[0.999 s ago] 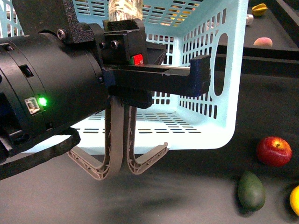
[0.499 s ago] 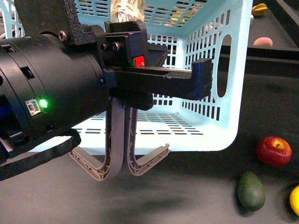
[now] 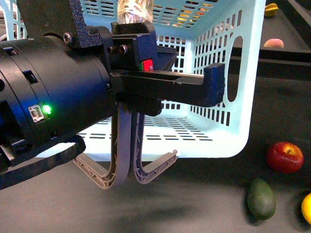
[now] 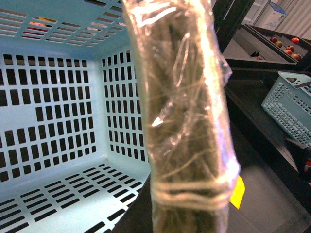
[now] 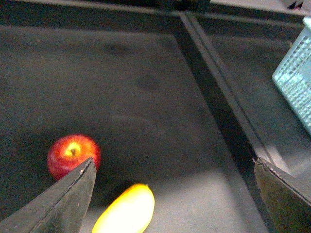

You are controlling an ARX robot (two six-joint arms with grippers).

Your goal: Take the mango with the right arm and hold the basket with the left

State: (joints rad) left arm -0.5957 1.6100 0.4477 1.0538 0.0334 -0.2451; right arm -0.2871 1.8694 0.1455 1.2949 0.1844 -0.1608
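Note:
The turquoise basket (image 3: 228, 121) is tilted and raised off the dark table, its two grey-brown handles (image 3: 124, 165) hanging below. My left gripper (image 3: 209, 85) is shut on the basket; the grip point is hidden behind the black arm. The left wrist view shows the basket's slotted inside (image 4: 58, 121) and a plastic-wrapped fibrous bundle (image 4: 184, 126) close before the camera. The yellow mango (image 3: 306, 208) lies at the table's right edge. In the right wrist view the mango (image 5: 125, 211) lies between my right gripper's (image 5: 175, 204) open fingers (image 5: 63, 204), apart from them.
A red apple (image 3: 285, 157) and a dark green fruit (image 3: 261, 198) lie left of the mango; the apple (image 5: 73, 154) is close beside it. A yellow fruit (image 3: 270, 9) and a peach-coloured one (image 3: 273, 43) lie far back. Another teal basket (image 5: 296, 82) stands beyond a black divider (image 5: 218, 107).
My left arm and the basket have shifted slightly to the right. The fruits on the table have not moved.

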